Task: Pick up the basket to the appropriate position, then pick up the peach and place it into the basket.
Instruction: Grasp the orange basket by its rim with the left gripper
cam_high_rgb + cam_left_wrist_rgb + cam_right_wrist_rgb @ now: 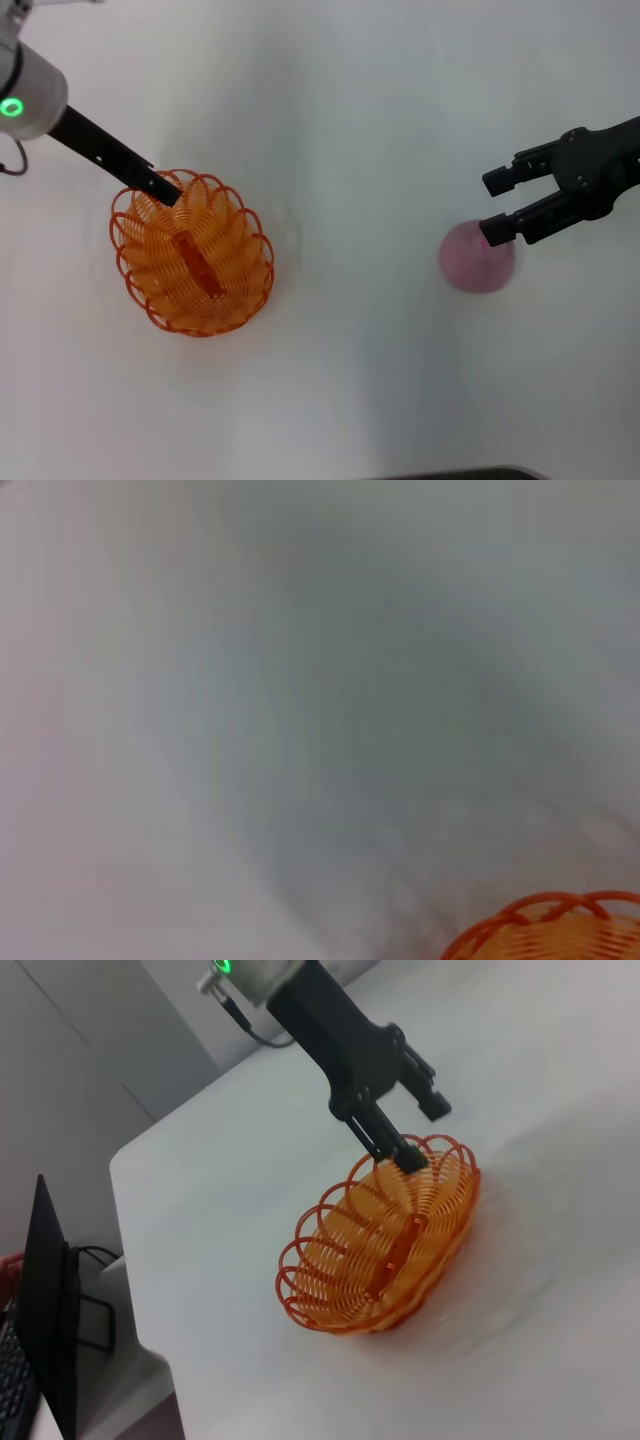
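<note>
The orange wire basket [190, 255] sits on the white table at the left. It also shows in the right wrist view [385, 1245], and a piece of its rim shows in the left wrist view [545, 930]. My left gripper [162, 186] is at the basket's far rim. In the right wrist view the left gripper [424, 1132] has its fingers apart, one tip at the rim and the other outside it. The pink peach [476, 260] lies on the table at the right. My right gripper [492, 205] is open just above the peach's far right edge, not holding it.
The white table [340, 120] stretches between the basket and the peach. In the right wrist view the table's left edge [125, 1250] drops off, with a dark upright panel [50, 1320] beyond it. A dark shape [460, 474] lies at the near edge.
</note>
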Controlling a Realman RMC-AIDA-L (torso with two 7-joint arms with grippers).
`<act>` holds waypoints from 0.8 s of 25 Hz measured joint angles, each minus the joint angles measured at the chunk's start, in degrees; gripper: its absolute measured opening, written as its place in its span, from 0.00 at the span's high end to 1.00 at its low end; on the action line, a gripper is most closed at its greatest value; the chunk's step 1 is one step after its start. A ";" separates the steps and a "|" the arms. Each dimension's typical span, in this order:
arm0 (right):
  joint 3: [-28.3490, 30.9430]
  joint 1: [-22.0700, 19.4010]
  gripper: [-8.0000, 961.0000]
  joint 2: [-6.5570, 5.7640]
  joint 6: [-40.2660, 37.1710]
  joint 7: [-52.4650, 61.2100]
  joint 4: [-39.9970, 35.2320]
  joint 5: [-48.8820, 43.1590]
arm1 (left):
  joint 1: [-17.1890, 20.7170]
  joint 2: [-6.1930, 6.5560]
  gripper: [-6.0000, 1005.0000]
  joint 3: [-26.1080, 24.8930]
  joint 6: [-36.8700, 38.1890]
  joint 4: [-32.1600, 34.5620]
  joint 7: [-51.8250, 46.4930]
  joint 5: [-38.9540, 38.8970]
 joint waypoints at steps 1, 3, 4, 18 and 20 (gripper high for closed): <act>0.00 0.03 0.04 0.04 0.00 -0.04 0.00 0.00 | -0.07 -0.13 0.25 0.59 -0.85 -0.83 -0.02 0.11; 0.00 0.09 0.04 0.08 0.01 -0.10 0.00 0.00 | -0.14 -0.52 0.26 1.62 -2.57 -2.29 -0.12 0.74; 0.00 0.10 0.04 0.10 0.02 -0.12 0.00 0.00 | -0.17 -0.69 0.27 1.91 -3.17 -2.77 -0.12 1.07; 0.00 0.10 0.04 0.21 0.41 -0.23 0.00 0.00 | -0.54 -1.15 0.73 2.10 -3.85 -3.57 0.07 1.62; 0.00 0.11 0.04 0.21 0.46 -0.23 0.00 0.00 | -0.57 -1.15 0.76 1.97 -3.81 -3.52 0.06 1.63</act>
